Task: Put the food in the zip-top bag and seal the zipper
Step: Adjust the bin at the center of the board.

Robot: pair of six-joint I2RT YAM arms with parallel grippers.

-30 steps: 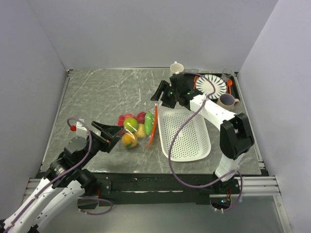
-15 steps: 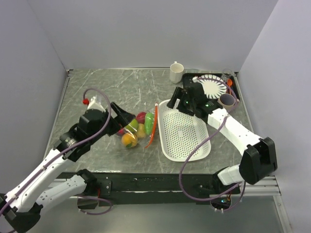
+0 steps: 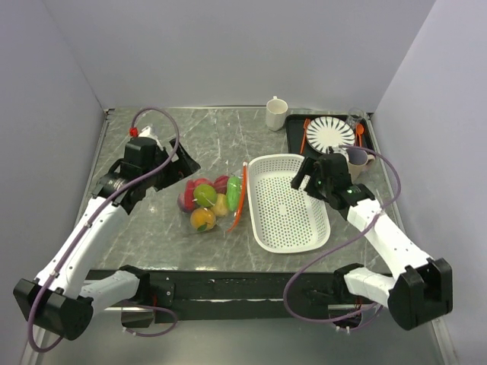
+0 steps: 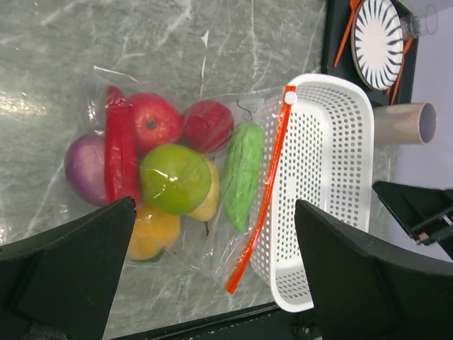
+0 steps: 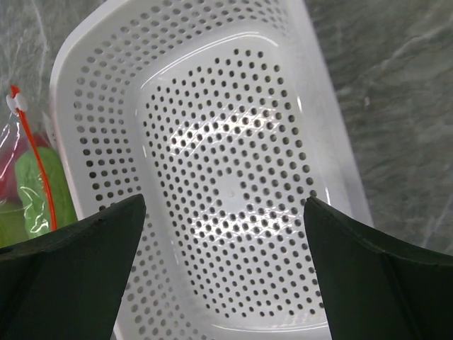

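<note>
1. Both arms have moved. The left claw (image 3: pixel 179 161) has moved level from the left side to the far-left side of the zip-top bag (image 3: pixel 209 199). The right claw (image 3: pixel 308 173) has drawn back from beside the striped plate (image 3: pixel 330 135), spreading its jaws on the way.
2. The left claw (image 4: pixel 214 205) stands wide open and holds nothing.
3. The bag (image 4: pixel 212 244) lies flat on the table, ahead of and below this claw and touching neither finger.
4. The food is inside the bag: a red chilli (image 4: pixel 120 152), a red ball (image 4: pixel 152 120), a green ball (image 4: pixel 175 177), a purple ball (image 4: pixel 85 168), an orange ball (image 4: pixel 157 230) and a green cucumber (image 4: pixel 242 173).
5. The zipper (image 4: pixel 265 191) runs along the bag's edge farthest from the left claw, against the rim of the white basket (image 4: pixel 333 163). Its white slider (image 4: pixel 289 97) sits at the far end.
6. The right claw (image 5: pixel 225 202) is also fully open and empty, hovering over the basket (image 5: pixel 226 177), with the zipper (image 5: pixel 44 188) off to its left.
</note>
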